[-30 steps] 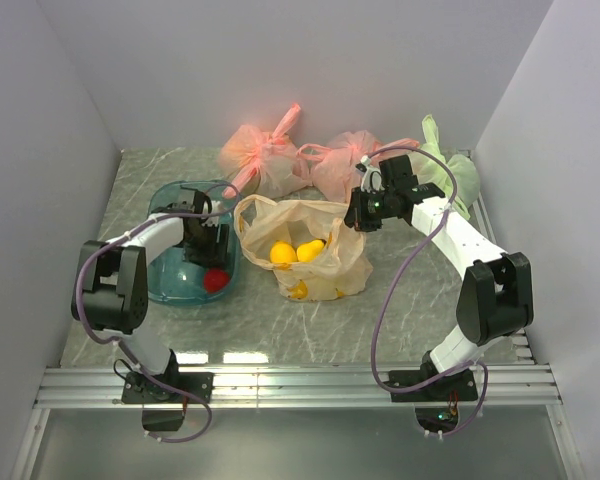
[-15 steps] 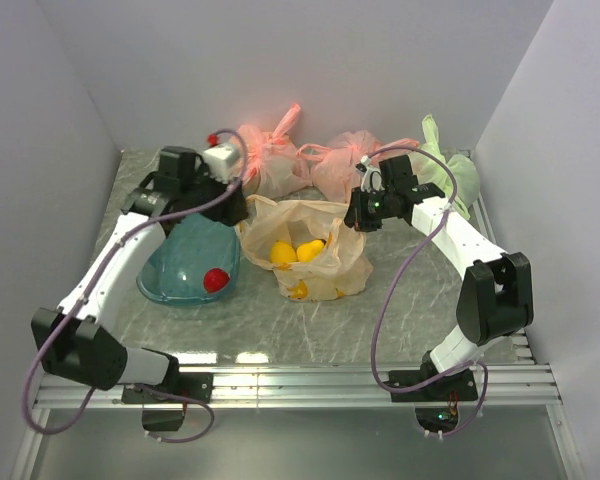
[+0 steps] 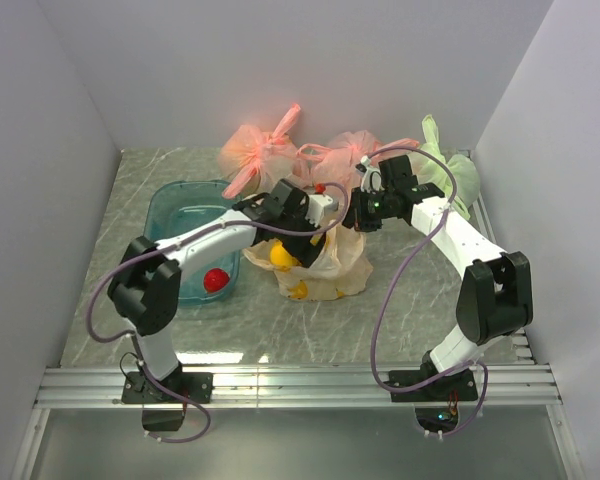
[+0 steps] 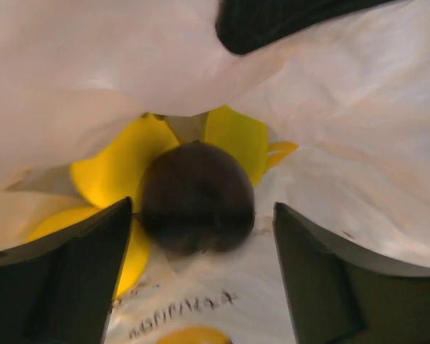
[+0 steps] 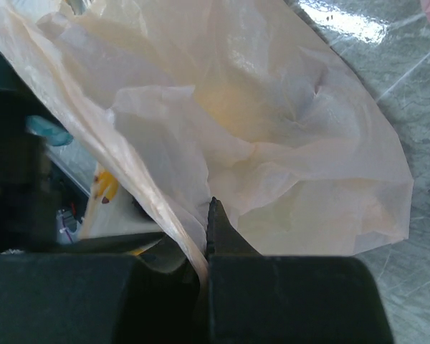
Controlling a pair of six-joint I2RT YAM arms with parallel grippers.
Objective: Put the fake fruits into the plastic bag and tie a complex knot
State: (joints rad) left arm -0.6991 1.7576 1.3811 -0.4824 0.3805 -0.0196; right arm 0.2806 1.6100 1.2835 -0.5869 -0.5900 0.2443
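right hand (image 5: pixel 206 215): clamped on rim of thin peach plastic bag (image 5: pixel 272 129)
left hand (image 4: pixel 201 215): open above dark round toy fruit (image 4: pixel 195 195) inside bag

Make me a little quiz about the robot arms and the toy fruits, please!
1. True or false: the right fingers are pinching the edge of the plastic bag.
2. What colour is the toy fruit lying in the teal tub? A yellow, B red, C green.
3. In the left wrist view, the dark fruit shows between the left fingers. What colour are the fruits right behind it?

Key: 1 true; 2 B; 3 yellow.
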